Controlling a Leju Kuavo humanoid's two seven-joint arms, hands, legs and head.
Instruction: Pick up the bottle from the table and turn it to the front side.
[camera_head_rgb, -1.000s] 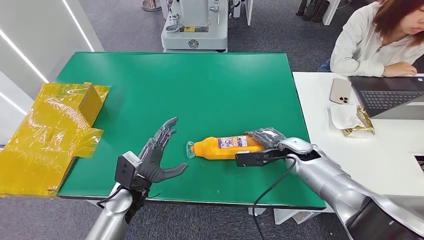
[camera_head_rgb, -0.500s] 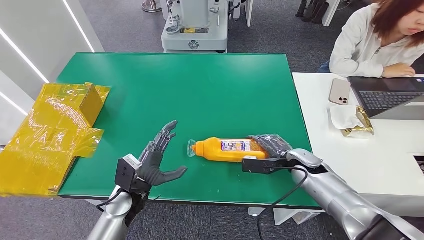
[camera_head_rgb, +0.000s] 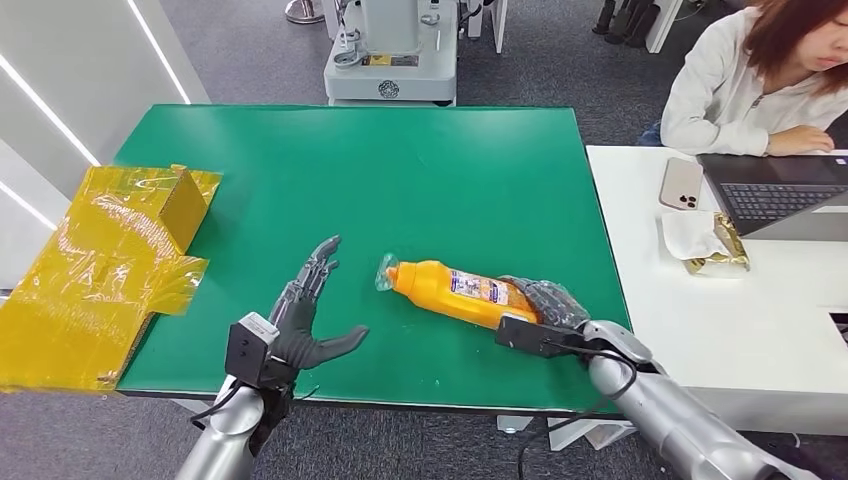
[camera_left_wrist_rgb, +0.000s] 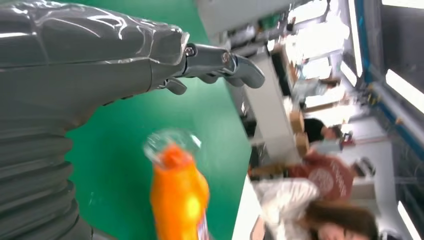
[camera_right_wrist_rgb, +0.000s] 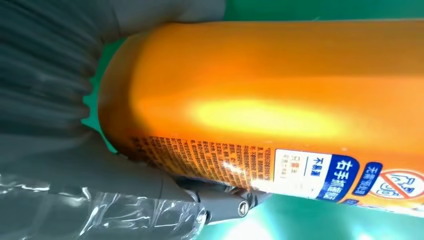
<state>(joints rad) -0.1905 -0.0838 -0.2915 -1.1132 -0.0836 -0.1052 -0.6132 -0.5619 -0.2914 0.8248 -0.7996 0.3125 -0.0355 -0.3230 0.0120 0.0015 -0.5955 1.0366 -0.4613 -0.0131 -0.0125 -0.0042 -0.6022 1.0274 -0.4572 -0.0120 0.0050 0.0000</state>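
Swung since a second ago: bottle now angled, cap end up-left and farther, base end nearer and to the right, no longer lying level across the worktop. Held at the base by the right hand, plastic-covered fingers wrapped around the orange body, label with blue print facing the right wrist camera. Cannot tell whether resting on the green surface or lifted just clear of it. Positioned near the front edge, right of centre. Left hand shifted a little nearer and left, held open just left of the cap, fingers spread and pointing away, thumb out toward the bottle, holding nothing. Clear cap and orange neck blurred in the left wrist view. Yellow box at the left edge, overhanging. White desk on the right with phone, laptop and a seated person.
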